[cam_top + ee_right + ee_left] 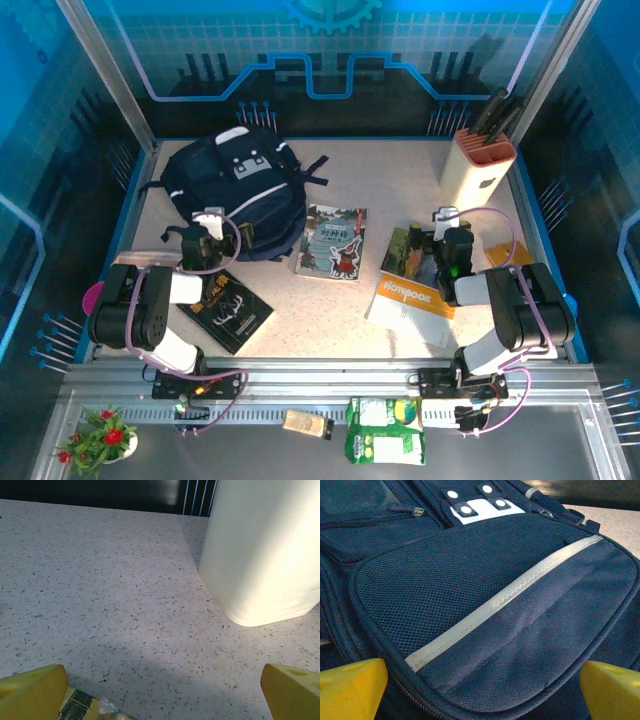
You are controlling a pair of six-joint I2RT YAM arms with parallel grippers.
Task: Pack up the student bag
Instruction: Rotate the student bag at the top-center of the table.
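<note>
1. My left gripper [480,685]: jaws spread wide, nothing between them, poised close over the student bag's [485,580] front pocket, at its near edge.
2. My right gripper [160,690]: jaws wide, empty, well right of the bag.
3. The bag lies front-up, far left on the table [390,170].
4. Just right of the bag: illustrated book [333,243]. Farther right: orange notebook [415,297], white knife block [477,172]. Nearer me than the bag: black book [228,310].
</note>
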